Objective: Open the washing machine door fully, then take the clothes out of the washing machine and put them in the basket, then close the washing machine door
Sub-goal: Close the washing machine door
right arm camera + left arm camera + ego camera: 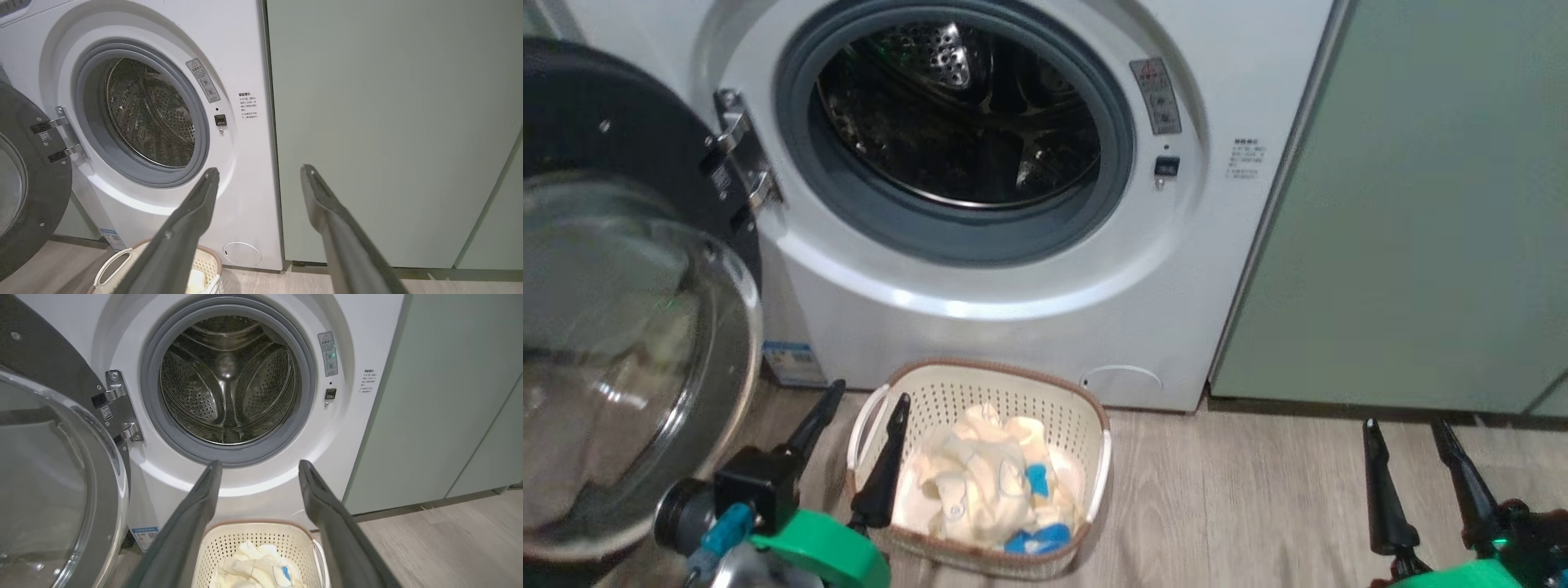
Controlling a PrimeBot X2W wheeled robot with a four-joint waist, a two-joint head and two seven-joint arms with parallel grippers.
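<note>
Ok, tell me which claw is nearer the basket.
Left. The left claw is at the basket, one finger across its left rim; the right claw is far off to its right.

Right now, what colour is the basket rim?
Brown, around the cream perforated basket; clearest in the head view.

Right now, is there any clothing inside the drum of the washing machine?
No, the drum of the washing machine shows bare steel, and the clothes lie in the basket.
</note>
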